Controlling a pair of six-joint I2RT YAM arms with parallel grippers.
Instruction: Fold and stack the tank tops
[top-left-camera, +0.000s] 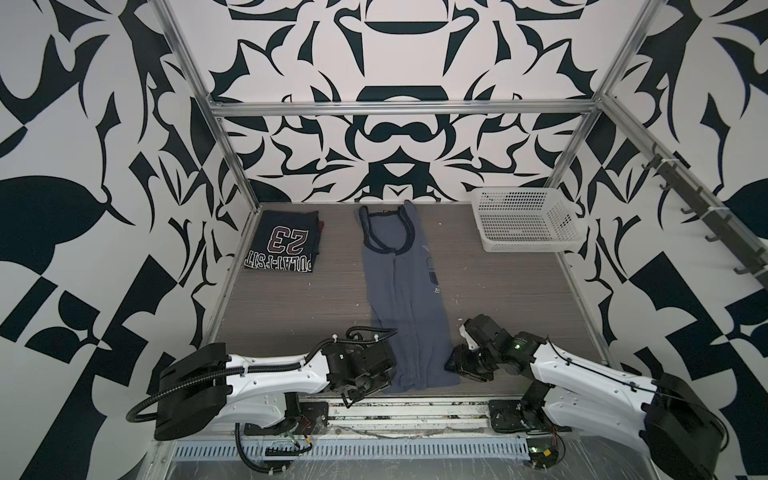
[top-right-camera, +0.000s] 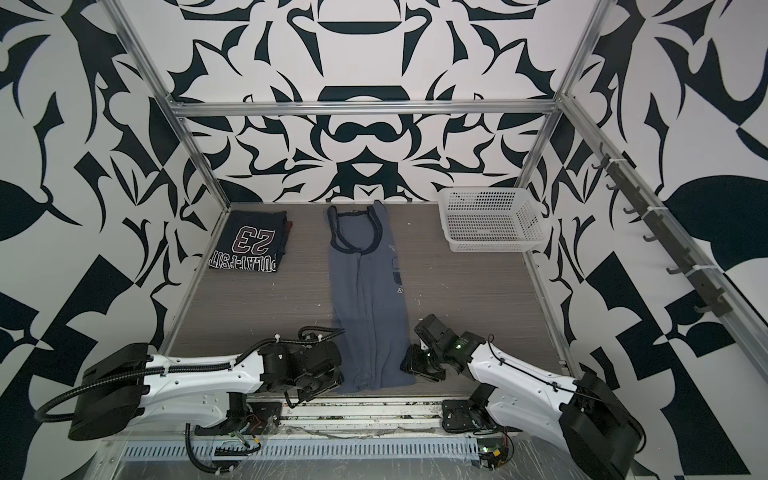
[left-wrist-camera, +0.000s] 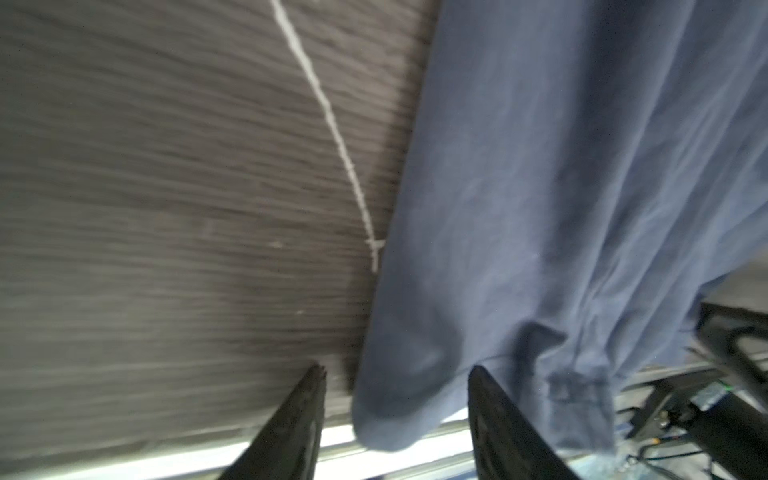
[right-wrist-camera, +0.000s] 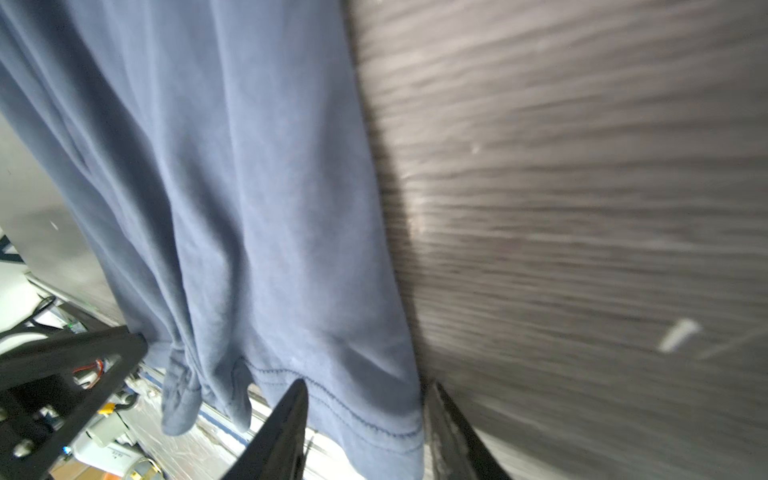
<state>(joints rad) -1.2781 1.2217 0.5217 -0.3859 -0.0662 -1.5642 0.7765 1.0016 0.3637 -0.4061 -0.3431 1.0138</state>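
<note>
Now left hand and right hand, both apart, straddle the blue tank top, whose near hem probably needs pinching to fold.

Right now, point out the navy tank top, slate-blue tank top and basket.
navy tank top (top-left-camera: 289, 243): a top view, its 23 print
slate-blue tank top (top-left-camera: 405, 303): a top view, mid-body
basket (top-left-camera: 521, 245): a top view, front wall
</note>
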